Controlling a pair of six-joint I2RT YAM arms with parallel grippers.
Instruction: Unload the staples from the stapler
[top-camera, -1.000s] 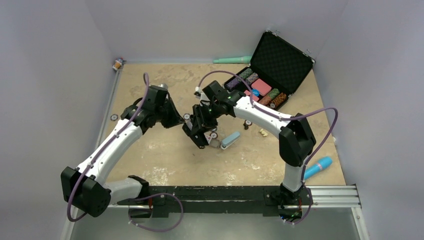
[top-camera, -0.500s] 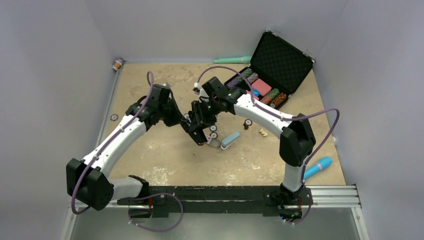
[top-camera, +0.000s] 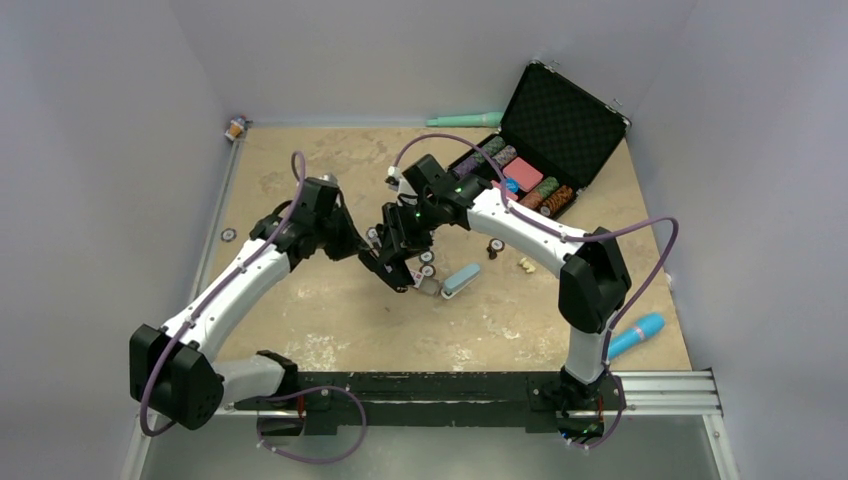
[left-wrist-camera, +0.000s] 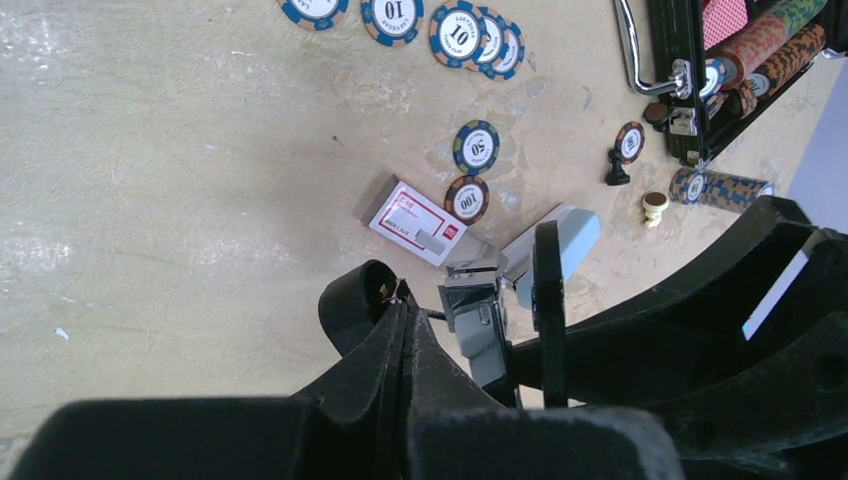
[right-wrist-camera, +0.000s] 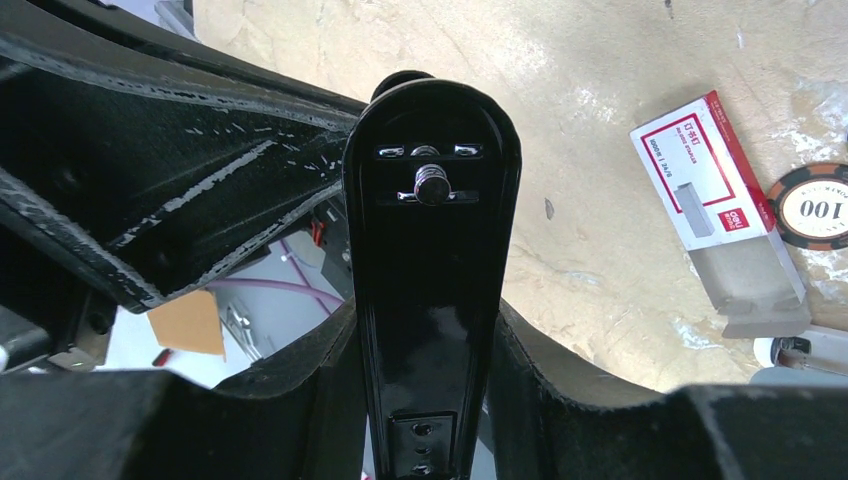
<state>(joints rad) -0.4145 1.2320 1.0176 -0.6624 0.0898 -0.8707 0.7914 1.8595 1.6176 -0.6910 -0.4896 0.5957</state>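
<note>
Right hand (right-wrist-camera: 428, 350) was clamped on the slim glossy black stapler (right-wrist-camera: 430, 240), held off the sandy table (left-wrist-camera: 180, 200) near its middle. The top arm appeared hinged up and the metal channel bared. Left hand (left-wrist-camera: 405, 335) was pinched fully together just beside the channel; contact couldn't be told. No staple strip was made out. Judged: stapler opened, unloading not yet done.

The stapler (right-wrist-camera: 430, 260) has a smooth, glossy black shell that catches the light, with a small bright metal stud near its tip. Its inner channel (left-wrist-camera: 478, 312) is bare, shiny metal. The surface (left-wrist-camera: 180, 200) is matt, mottled beige and looks like stone. The staple box (right-wrist-camera: 705, 190), at the right of the right wrist view, looks like printed card. The case handle (left-wrist-camera: 640, 55), at upper right in the left wrist view, is polished metal.
</note>
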